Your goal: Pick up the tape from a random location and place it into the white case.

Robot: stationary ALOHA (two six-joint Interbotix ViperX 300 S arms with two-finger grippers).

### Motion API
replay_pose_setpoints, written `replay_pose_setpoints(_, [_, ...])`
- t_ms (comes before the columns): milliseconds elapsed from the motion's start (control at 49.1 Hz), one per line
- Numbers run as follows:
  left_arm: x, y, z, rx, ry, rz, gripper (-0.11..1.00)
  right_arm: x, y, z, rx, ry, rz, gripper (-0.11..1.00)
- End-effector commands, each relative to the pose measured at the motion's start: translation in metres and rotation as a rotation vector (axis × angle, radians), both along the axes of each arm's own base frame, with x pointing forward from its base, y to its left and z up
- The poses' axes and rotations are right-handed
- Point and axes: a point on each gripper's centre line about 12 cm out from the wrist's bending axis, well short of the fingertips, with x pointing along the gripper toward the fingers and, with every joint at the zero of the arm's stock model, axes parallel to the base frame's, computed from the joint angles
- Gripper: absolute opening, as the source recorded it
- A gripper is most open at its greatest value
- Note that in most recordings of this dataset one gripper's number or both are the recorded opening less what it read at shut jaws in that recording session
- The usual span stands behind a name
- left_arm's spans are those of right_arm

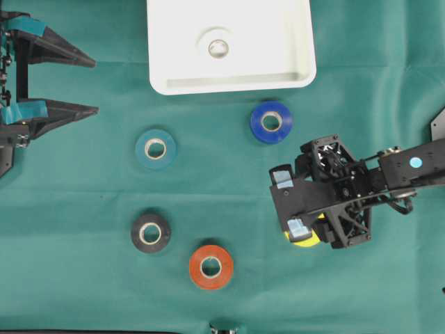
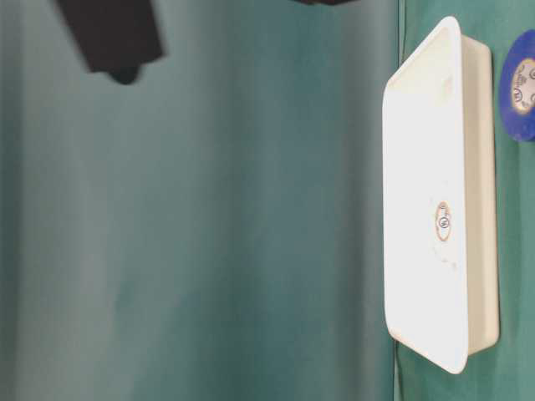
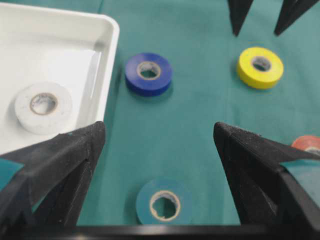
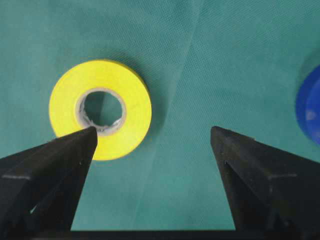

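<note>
fingers on your right arm stand wide apart, off-centre over the flat yellow tape roll, so closing may knock it aside.

Desk covered in green cloth. Directly on it: white case at top, plus blue tape, teal tape, black tape, orange tape, yellow tape.

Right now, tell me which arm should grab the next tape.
Right. The right gripper is open and hangs right over the yellow tape, one finger overlapping it in its wrist view. The left gripper, also open, sits at the table's far left edge, away from every loose roll.
</note>
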Motion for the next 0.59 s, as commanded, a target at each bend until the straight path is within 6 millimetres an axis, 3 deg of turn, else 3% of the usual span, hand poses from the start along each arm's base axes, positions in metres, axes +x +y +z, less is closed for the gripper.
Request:
replay_pose_setpoints(0, [0.002, 0.001, 0.006, 0.002, -0.018, 0.004, 0.99, 0.002, 0.001, -0.006, 0.007, -0.025, 0.0, 0.89])
replay_pose_setpoints(570, [0.002, 0.001, 0.005, 0.002, -0.018, 0.004, 0.99, 0.009, 0.002, -0.058, 0.001, 0.003, -0.001, 0.89])
